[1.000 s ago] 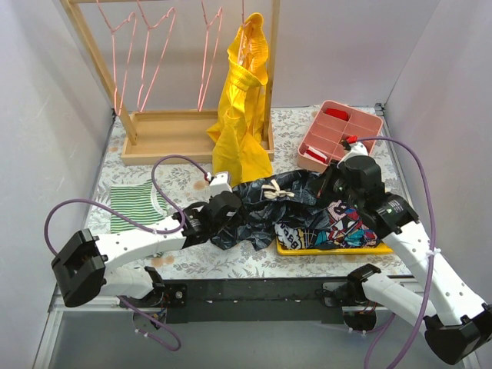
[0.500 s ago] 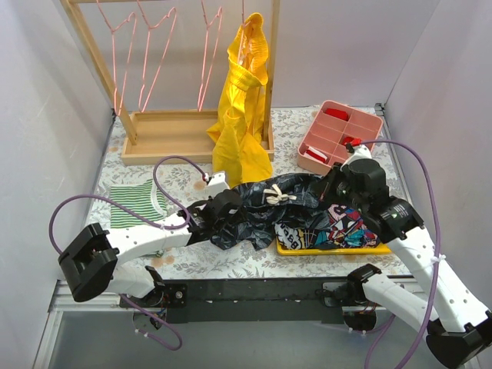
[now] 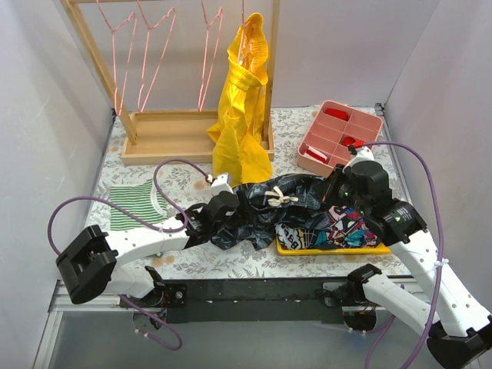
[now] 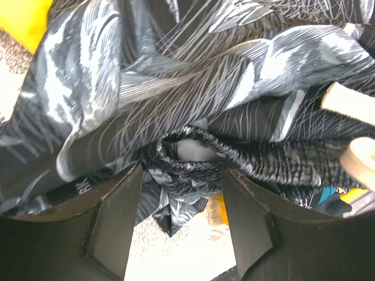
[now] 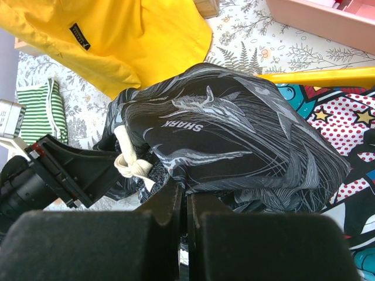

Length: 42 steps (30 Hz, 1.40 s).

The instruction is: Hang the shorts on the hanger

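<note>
The counter (image 3: 192,265) wears a pale leafy-print cover, and its near edge shows between the arms. At the back stands a wooden rack (image 3: 165,134) whose top is cut off by the frame, so the hooks of the thin pink wire hangers on it cannot be seen. The hanger (image 3: 157,54) nearest the middle hangs bare, a slim triangle. A glossy yellow garment (image 3: 242,115) droops from the rack's right end down to the counter. The shorts (image 3: 288,196) lie bunched in the middle of the counter between the two arms, dark floppy cloth with pale grey feathery markings. Their right part drapes over a flat yellow tray (image 3: 338,250) and hides some of the bright comic-print cloth (image 3: 346,227) lying in it. A pink tray (image 3: 311,165) with several compartments sits at the back right, with small red things (image 3: 336,113) in two or three of them; what they are is too small to tell. A green-and-white striped cloth (image 3: 132,204) lies flat at the left. The left tool (image 4: 181,175) is spread wide, the gathered waistband sitting between its fingers unpinched. The right tool (image 5: 183,202) is pressed closed on a fold at the shorts' edge. The knotted white drawstring (image 5: 130,164) dangles just beside it.
</note>
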Motion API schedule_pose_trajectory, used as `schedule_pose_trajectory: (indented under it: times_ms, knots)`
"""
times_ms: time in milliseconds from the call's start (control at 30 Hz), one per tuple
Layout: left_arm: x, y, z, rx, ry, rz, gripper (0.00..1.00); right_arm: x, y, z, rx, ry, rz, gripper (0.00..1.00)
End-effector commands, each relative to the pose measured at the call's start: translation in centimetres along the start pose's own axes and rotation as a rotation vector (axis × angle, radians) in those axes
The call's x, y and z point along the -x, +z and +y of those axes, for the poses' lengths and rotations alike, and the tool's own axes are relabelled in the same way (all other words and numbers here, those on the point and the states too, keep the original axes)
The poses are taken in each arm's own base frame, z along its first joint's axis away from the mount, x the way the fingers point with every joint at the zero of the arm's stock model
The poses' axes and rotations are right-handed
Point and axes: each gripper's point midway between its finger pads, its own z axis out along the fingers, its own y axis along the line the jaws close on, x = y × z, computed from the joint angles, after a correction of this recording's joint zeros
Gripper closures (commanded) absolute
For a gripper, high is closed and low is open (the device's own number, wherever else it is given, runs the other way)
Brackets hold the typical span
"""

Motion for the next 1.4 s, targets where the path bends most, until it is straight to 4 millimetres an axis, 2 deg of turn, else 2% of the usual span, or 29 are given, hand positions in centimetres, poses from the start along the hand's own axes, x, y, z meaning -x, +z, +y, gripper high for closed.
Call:
schedule_pose_trajectory:
  times_ms: [0,133,233,567,733,800,833,933,1000,1100,1167,1200,1267,1300,1333,1367]
  knots:
    - [1.3,-1.0,-0.7,-0.046,-0.058,-0.046,0.42,1.2,-0.6,0.3,0.008,0.001,-0.047,0.99]
    - [2.0,-1.4,0.2,-0.023,-0.102,-0.081,0.39,1.0,-0.7,0.2,0.004,0.000,-0.044,0.99]
    - [2.6,-1.3,0.1,-0.032,-0.128,-0.090,0.35,1.1,-0.7,0.0,-0.002,0.001,-0.050,0.99]
    - [0.9,-0.4,0.9,-0.007,-0.105,-0.023,0.55,1.0,-0.9,-0.2,-0.013,0.001,-0.050,0.99]
    - [0.3,-0.1,0.8,-0.008,-0.079,0.004,0.55,1.2,-0.8,-0.1,-0.007,0.001,-0.053,0.99]
    - [0.0,0.5,0.8,-0.001,-0.072,0.018,0.58,1.2,-0.8,0.0,-0.004,0.001,-0.052,0.99]
    - [0.0,0.5,0.2,-0.017,-0.070,0.027,0.59,1.1,-0.7,0.0,-0.007,0.000,-0.046,0.99]
    - [-0.5,1.0,0.5,0.012,-0.082,0.028,0.63,1.2,-0.8,-0.1,-0.011,-0.002,-0.047,0.99]
    - [-0.6,1.1,1.0,0.028,-0.111,0.018,0.62,1.2,-0.8,-0.2,-0.015,-0.002,-0.050,0.99]
    - [-0.5,1.4,1.0,0.033,-0.111,0.007,0.54,1.1,-0.7,-0.2,-0.015,-0.001,-0.047,0.99]
    - [-0.3,1.8,0.6,0.020,-0.112,-0.005,0.60,1.0,-0.5,-0.2,-0.012,-0.001,-0.044,0.99]
    - [0.1,1.8,0.7,0.026,-0.110,-0.029,0.70,0.9,-0.5,-0.2,-0.012,-0.001,-0.040,0.99]
    - [1.5,1.5,0.2,0.016,-0.100,-0.076,0.82,0.8,-0.3,-0.1,-0.010,-0.002,-0.032,0.99]
    - [3.2,1.2,0.1,0.034,-0.069,-0.140,0.91,0.9,-0.3,0.0,-0.007,-0.005,-0.031,0.99]
    - [3.7,0.6,0.7,0.074,-0.035,-0.150,1.00,1.0,-0.2,0.1,-0.006,-0.009,-0.030,0.99]
    - [5.4,-0.6,0.1,0.073,-0.018,-0.199,1.00,1.1,-0.2,0.3,-0.001,-0.014,-0.027,0.97]
